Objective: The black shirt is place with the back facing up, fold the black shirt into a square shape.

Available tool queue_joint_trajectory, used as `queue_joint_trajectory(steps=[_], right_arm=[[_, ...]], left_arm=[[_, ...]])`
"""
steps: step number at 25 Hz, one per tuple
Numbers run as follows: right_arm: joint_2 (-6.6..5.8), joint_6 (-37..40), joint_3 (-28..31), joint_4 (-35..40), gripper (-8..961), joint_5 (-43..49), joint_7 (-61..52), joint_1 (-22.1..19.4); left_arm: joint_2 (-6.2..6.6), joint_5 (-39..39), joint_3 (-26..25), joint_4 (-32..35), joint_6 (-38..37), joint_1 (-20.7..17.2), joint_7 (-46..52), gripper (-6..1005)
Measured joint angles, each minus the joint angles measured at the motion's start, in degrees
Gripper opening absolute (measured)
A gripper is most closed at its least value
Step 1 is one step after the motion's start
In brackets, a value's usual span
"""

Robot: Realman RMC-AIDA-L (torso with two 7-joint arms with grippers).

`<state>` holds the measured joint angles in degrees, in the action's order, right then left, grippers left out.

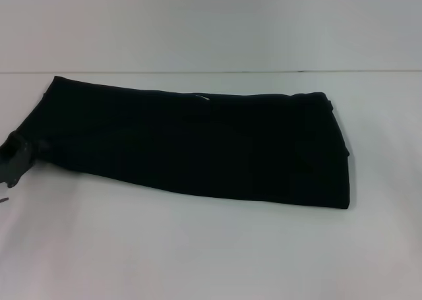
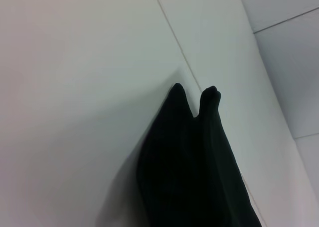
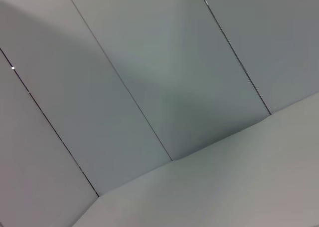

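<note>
White tabletop (image 1: 211, 247) before pale panelled wall. Large plain black soft cloth shirt (image 1: 198, 148) lies folded in long band across middle. Left tool (image 1: 14, 160) at shirt's left end, fingers' state cannot tell. Right tool out of sight.

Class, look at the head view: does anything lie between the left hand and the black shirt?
Nothing visible does. The left hand sits right at the left end of the black shirt, which lies as a long folded strip on the white table.
</note>
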<state>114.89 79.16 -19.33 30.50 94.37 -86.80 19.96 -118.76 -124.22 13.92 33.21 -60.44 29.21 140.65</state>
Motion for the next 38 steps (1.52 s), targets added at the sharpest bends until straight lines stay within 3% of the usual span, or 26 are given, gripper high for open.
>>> queue_joint_trajectory(steps=[3,8,11,17,19,22,23,24,25,30,32,34,36,38], right_arm=[[0.16,-0.13,-0.02,-0.04,783,0.1,0.01,0.34],[0.38,-0.17,-0.16,-0.1,778,0.11,0.04,0.53],[0.45,-0.16,-0.46,-0.16,775,0.11,0.03,0.56],[0.83,-0.16,-0.56,-0.2,769,0.11,0.06,1.0],[0.89,-0.15,-0.67,-0.26,767,0.13,0.06,1.18],[0.93,-0.15,-0.71,-0.36,764,0.15,0.12,1.38],[0.94,-0.19,-0.71,-0.47,762,0.15,0.2,1.5],[0.95,-0.24,-0.71,-0.63,761,0.19,0.26,1.62],[0.94,-0.35,-0.71,-0.81,760,0.39,0.31,1.71],[0.86,-1.36,-0.7,-1.0,755,2.66,0.27,2.3],[0.71,-1.86,-0.71,-1.29,753,3.12,0.0,2.44],[0.29,-2.18,-0.71,-1.63,751,3.93,-0.65,2.57],[-0.11,-2.4,-0.71,-1.25,749,5.59,-2.55,3.03],[-0.76,-2.36,-0.7,-0.76,747,8.07,-5.7,3.84]], left_arm=[[0.07,0.02,0.48,0.5,-0.99,0.5,0.02,13],[-0.3,0.31,3.25,3.16,-5.73,5.1,-0.18,13],[-0.55,0.66,7.06,5.32,-9.25,9.39,0.26,12],[-0.85,0.91,20.65,5.5,-11.08,19.09,2.43,17],[-1.84,0.91,24.96,5.21,-10.47,21.29,2.84,22],[-4.66,0.91,32.41,5.06,-7.85,23.81,2.19,27],[-4.66,0.91,32.41,5.06,-7.85,23.81,2.19,28],[-5.66,1.22,39.91,3.56,-4.22,25.15,1.49,30],[-5.75,2.1,45.72,1.11,-1.59,26.38,0.94,31],[-5.99,8.7,66.89,-8.14,7.07,31.7,-2.28,113],[-5.9,12.45,73.51,-7.11,6.85,31.57,-2.3,146],[-5.6,14.19,76.04,-2.28,2.6,29.44,-2.75,178],[-5.44,14.18,73.94,4.84,-4.12,24.72,-4.58,211],[-5.41,14.0,67.12,11.81,-9.95,19.24,-6.33,349]])
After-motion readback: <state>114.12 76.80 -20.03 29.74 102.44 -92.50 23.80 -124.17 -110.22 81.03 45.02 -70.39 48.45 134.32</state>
